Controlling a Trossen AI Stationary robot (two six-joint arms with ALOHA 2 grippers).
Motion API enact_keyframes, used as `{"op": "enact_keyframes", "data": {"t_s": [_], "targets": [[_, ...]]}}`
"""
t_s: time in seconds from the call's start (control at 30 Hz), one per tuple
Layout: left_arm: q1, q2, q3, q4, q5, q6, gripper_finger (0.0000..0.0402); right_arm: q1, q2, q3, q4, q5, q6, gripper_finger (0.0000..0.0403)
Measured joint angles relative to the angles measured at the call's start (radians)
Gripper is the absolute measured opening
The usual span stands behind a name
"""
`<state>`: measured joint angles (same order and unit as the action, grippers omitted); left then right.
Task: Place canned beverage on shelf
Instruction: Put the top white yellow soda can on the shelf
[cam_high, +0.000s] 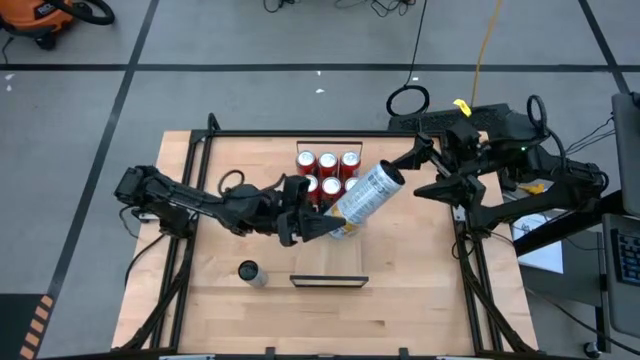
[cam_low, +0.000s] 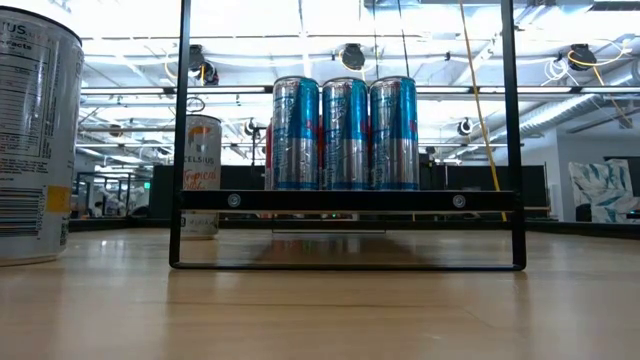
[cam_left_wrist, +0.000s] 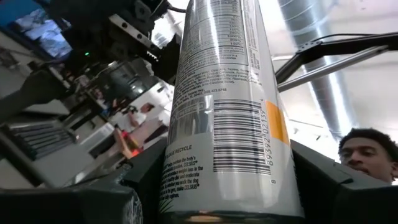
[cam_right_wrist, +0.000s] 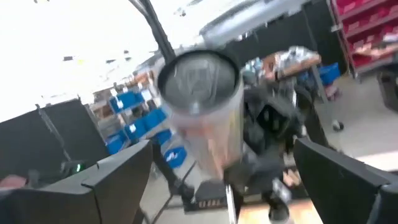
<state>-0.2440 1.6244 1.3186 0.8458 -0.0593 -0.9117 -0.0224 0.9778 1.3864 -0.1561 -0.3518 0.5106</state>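
Now left claw (cam_high: 318, 226) clamps tilted can's (cam_high: 366, 194) base.

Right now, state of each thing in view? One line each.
white can: held tilted above the table, lifted by its lower end
left gripper: shut on the white can's lower end
right gripper: open, holding nothing, just beyond the white can's top
red cans: six, upright, grouped at the shelf's far end
shelf: near part bare
spare can: upright on the table, left of the shelf
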Motion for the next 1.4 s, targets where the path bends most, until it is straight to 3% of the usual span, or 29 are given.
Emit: {"op": "enact_keyframes", "data": {"t_s": [0.3, 0.7, 0.87, 1.4], "targets": [[0.001, 0.085, 0.000, 0.176, 0.027, 0.011, 0.0249, 0.000, 0.056, -0.001, 0.062, 0.015, 0.004, 0.0366], [0.006, 0.091, 0.000, 0.221, 0.034, 0.148, 0.0249, 0.000, 0.117, -0.001, 0.229, -0.022, 0.025, 0.0366], [0.019, 0.093, 0.000, 0.217, 0.037, 0.150, 0.0249, 0.000, 0.122, -0.001, 0.281, -0.069, 0.002, 0.0366], [0.055, 0.092, 0.000, 0.219, 0.066, 0.132, 0.0249, 0.017, 0.176, -0.001, 0.431, -0.066, -0.028, 0.0358]]}}
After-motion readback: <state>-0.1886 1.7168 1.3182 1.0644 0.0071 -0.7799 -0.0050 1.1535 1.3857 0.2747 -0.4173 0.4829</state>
